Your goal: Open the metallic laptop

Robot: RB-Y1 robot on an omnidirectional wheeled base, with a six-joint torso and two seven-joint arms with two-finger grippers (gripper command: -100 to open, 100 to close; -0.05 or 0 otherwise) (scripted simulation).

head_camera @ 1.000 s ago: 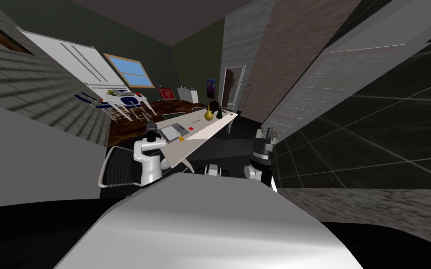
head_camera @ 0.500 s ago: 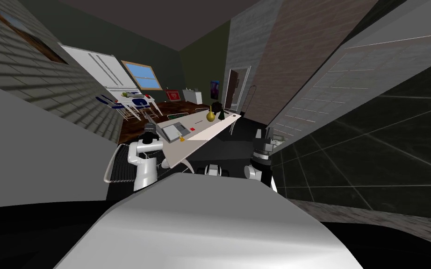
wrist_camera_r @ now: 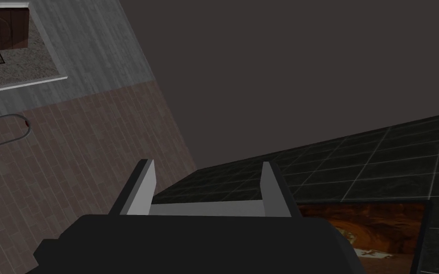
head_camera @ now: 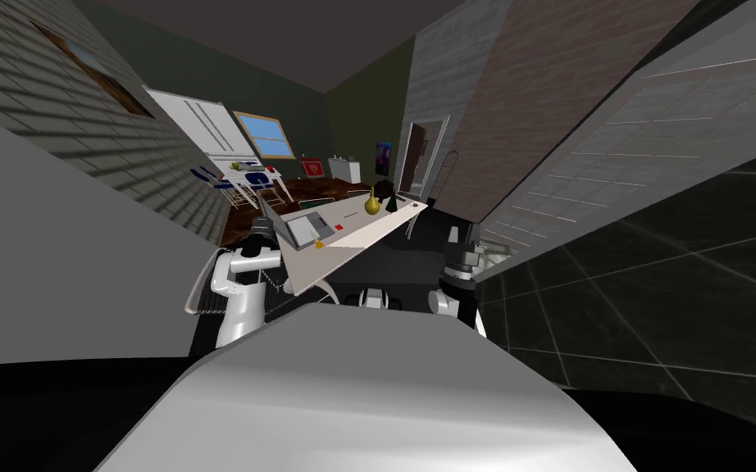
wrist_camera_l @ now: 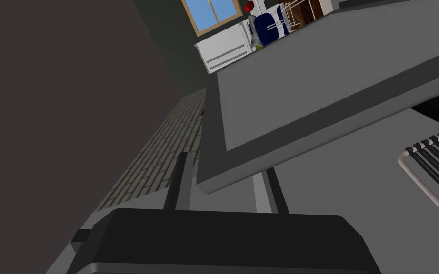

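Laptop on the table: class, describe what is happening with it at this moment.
The left end effector has its fingers open at the edge of the grey laptop's lid, which stands partly raised off the base on the table. The right end effector is open and idle, off to the right of the table. The laptop is not yet fully open.

No readable text, numbers or brand marks in any view. I check the likely spots: the red framed sign (head_camera: 312, 167) on the far wall is too small to read, the poster (head_camera: 383, 156) by the door is just a colour blur, and the laptop (head_camera: 311, 229) shows no legible key lettering or logo. The framed picture (wrist_camera_r: 371, 233) by my right hand has pale marks low down; I can't make them out.
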